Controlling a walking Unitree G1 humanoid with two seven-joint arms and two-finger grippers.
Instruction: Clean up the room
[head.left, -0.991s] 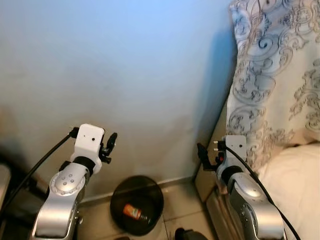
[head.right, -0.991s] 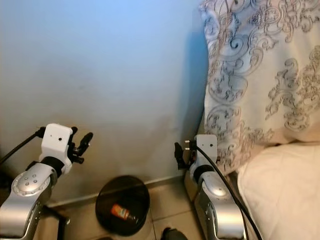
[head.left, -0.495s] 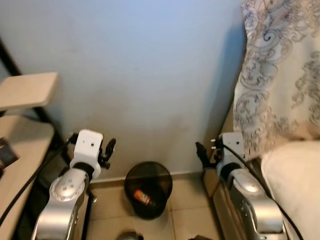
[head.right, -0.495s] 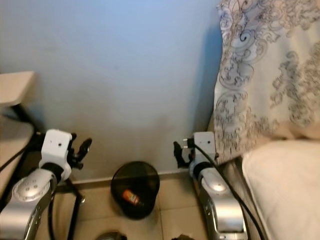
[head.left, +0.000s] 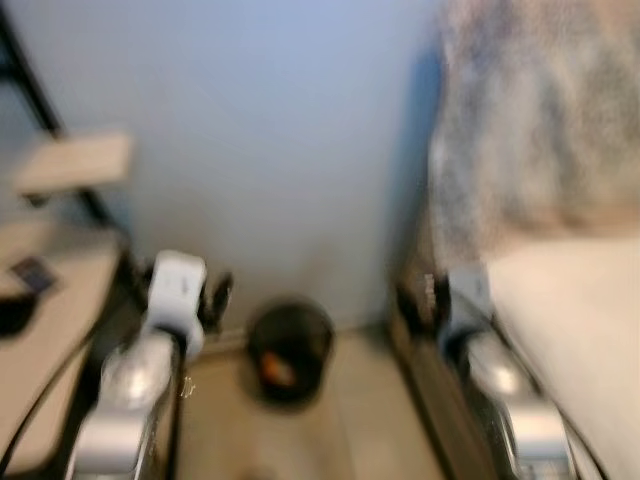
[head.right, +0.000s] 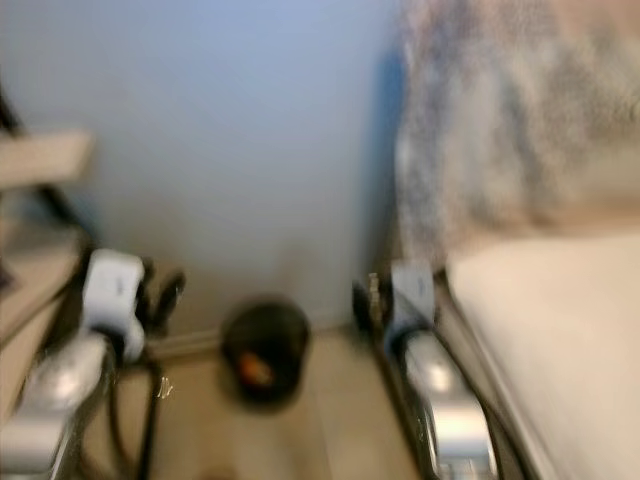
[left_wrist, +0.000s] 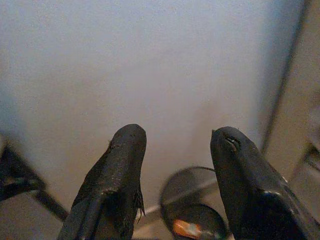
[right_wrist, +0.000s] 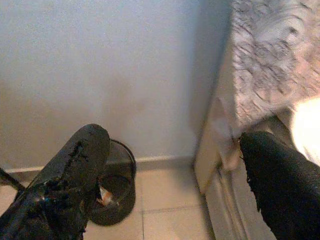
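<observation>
My head views are smeared, so my main worry is clipping something while I can't judge clearance: the shelf surface (head.left: 70, 165) and its black frame on my left, the bed (head.left: 575, 330) hard on my right. The left pincer (left_wrist: 175, 150) hangs wide and empty, touching nothing, with the black trash bin (head.left: 290, 350) on the floor against the wall beyond it, an orange item (left_wrist: 186, 229) inside. The right pincer (right_wrist: 170, 170) is also spread wide, empty, between bin and bed frame.
</observation>
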